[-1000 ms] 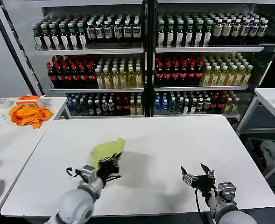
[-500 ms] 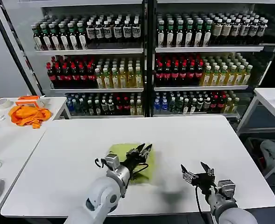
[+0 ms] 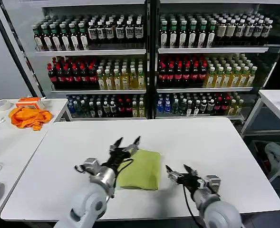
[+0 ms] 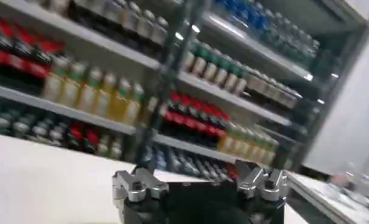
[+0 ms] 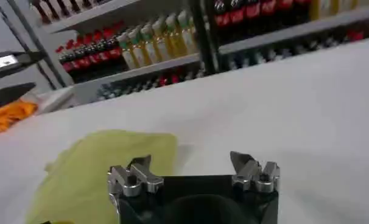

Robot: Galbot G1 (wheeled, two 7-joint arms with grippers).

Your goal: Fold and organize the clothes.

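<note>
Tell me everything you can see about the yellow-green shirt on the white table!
The plain yellow-green soft cloth T-shirt lies flat on the white table, folded into a neat, roughly rectangular bundle with no print showing. It sits near the table's front middle. The open left gripper hovers at its far left corner, fingers raised off the cloth. The open right gripper is beside its right edge, apart from it.

Folded lime-green soft cotton-like T-shirt (image 3: 140, 169): matt cloth, smooth. White tabletop (image 3: 216, 142): smooth, matt. Right claw (image 5: 195, 171) w/ black fingertips on silvery metal links (image 5: 131, 179), black body.
</note>
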